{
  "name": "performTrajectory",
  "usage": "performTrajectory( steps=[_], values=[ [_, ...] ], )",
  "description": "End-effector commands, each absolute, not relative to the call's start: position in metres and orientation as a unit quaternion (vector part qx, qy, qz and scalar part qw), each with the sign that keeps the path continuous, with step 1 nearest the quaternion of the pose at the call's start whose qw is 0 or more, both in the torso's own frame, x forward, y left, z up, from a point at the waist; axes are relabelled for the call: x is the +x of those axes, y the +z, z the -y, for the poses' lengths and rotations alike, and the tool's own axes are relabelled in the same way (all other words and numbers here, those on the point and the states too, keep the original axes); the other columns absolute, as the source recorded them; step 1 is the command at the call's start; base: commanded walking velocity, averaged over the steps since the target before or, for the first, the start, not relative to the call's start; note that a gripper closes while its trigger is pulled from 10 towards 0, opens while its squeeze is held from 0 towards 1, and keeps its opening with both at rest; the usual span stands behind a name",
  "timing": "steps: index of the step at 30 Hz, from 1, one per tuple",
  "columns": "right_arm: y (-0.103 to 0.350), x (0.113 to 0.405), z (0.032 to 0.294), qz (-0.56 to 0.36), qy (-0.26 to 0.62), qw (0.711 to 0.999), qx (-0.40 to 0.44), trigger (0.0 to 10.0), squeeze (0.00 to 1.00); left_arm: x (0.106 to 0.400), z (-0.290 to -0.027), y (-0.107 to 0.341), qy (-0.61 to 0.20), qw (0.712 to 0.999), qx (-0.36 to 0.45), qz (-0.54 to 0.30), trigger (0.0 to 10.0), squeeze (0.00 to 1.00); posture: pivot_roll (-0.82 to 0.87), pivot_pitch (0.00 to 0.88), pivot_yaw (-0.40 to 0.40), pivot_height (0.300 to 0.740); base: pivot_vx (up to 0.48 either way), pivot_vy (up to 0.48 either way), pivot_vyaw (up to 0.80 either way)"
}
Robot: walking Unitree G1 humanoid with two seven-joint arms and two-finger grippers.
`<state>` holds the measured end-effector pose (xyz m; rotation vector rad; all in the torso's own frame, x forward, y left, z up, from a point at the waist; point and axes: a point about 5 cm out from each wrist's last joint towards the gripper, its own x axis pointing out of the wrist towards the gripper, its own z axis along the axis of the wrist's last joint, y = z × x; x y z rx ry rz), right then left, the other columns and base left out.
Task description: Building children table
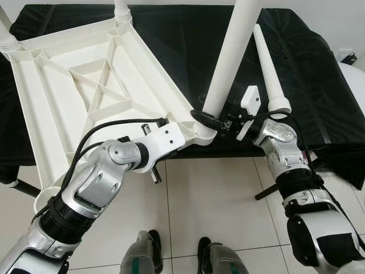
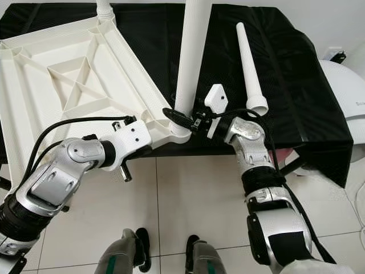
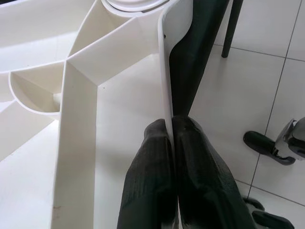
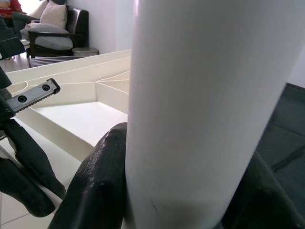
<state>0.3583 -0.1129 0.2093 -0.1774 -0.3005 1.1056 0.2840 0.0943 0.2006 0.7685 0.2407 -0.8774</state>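
Note:
A white children's table top [image 1: 74, 85] lies upside down on a black-covered table [image 1: 171, 40], ribs facing up. A white table leg [image 1: 231, 54] stands upright in the near corner socket [image 1: 204, 132]. My right gripper [image 1: 208, 121] is shut on the base of that leg [image 4: 209, 105]. My left gripper [image 3: 170, 131] is shut on the thin side rim [image 3: 164, 71] of the top near the same corner. Two more legs stand in the far sockets [image 1: 122, 10]. A spare white leg [image 1: 269, 71] lies loose on the black cloth to the right.
The black cloth [image 2: 296, 85] hangs over the table's front edge. A white rounded object [image 2: 342, 91] stands at the far right. Pale floor tiles [image 1: 211, 200] lie below, with my feet [image 1: 177, 245] at the bottom. A dark table leg [image 3: 231, 26] stands on the tiles.

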Motion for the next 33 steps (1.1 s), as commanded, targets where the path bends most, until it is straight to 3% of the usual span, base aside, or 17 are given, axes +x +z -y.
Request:
performTrajectory(
  steps=[1, 10, 33],
  values=[
    [0.174, 0.354, 0.103, 0.049, 0.562, 0.824, -0.06, 10.0, 0.0, 0.282, -0.085, 0.212, -0.399, 0.834, 0.375, -0.071, 10.0, 0.0, -0.03, 0.23, -0.036, 0.74, 0.0, 0.0, 0.0],
    [0.183, 0.363, 0.11, 0.04, 0.556, 0.827, -0.068, 10.0, 0.0, 0.281, -0.086, 0.212, -0.396, 0.836, 0.373, -0.071, 10.0, 0.0, -0.03, 0.235, -0.039, 0.74, 0.0, 0.0, 0.0],
    [0.181, 0.355, 0.114, 0.053, 0.559, 0.826, -0.052, 10.0, 0.0, 0.284, -0.087, 0.214, -0.391, 0.838, 0.374, -0.071, 10.0, 0.0, -0.03, 0.241, -0.034, 0.74, 0.0, 0.0, 0.0]
  ],
)
